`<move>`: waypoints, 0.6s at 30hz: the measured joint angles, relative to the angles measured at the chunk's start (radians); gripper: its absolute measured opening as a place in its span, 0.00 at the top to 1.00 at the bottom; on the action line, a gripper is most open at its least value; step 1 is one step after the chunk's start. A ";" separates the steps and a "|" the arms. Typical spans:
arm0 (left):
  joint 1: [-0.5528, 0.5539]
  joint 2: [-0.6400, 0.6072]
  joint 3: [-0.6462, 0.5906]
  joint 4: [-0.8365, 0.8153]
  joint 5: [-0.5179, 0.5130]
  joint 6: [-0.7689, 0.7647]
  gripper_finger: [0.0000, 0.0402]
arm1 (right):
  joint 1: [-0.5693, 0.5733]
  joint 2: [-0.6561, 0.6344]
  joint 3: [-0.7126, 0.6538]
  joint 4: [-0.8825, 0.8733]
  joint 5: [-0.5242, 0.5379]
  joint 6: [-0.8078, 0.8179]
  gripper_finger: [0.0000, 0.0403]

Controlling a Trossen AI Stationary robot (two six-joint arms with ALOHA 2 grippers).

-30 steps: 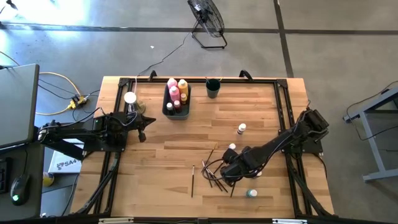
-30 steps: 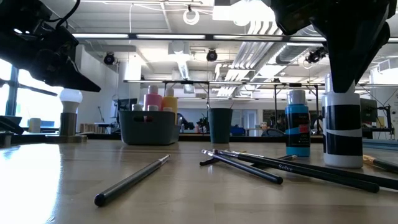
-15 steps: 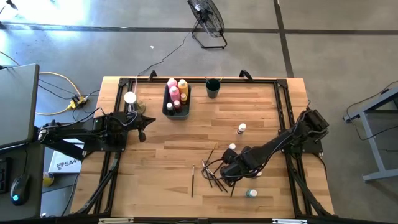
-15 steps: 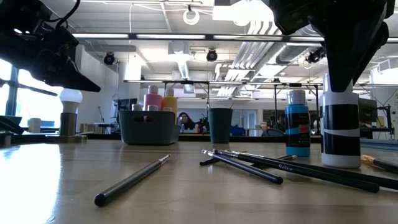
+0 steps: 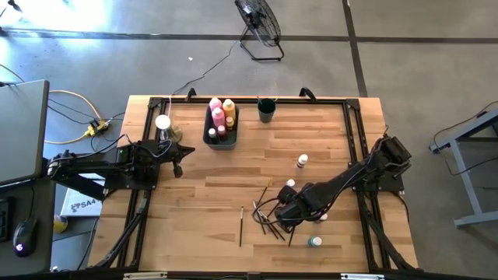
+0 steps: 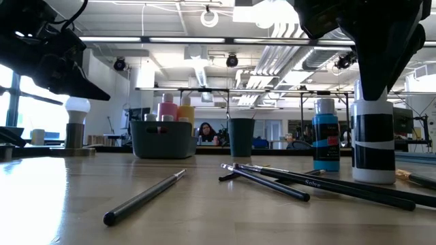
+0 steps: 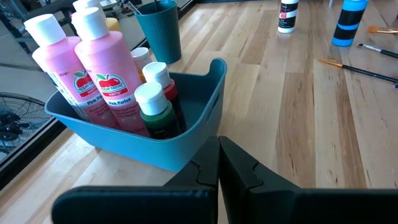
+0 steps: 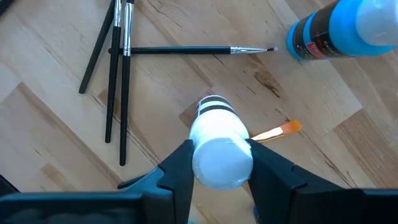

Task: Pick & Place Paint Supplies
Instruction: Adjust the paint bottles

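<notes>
The right gripper [image 8: 217,163] has its two fingers squeezed on the sides of a small white bottle [image 8: 217,146] with black stripes, which stands on the wooden table [image 5: 327,132] among the thin black paintbrushes [image 8: 118,81], near a blue bottle [image 8: 345,28]. Its dark arm reaches low across the table from the right edge toward the middle. The left gripper [image 7: 217,163] is closed tight with nothing in it, waiting just beside the blue bin [image 7: 186,140] that holds pink bottles [image 7: 102,71] and small paint bottles [image 7: 152,109].

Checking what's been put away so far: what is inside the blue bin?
The bin holds two pink bottles, a yellow one and small white-capped bottles. Its walls and the bottles hide the bottom.
</notes>
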 joint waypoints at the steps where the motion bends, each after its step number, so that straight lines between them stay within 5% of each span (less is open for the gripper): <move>1: 0.000 0.000 0.000 0.000 0.000 0.000 1.00 | -0.003 0.000 0.000 0.000 -0.001 0.000 0.70; 18: 0.000 0.000 0.000 0.000 0.000 0.000 1.00 | -0.061 -0.071 0.000 0.058 0.030 -0.060 0.71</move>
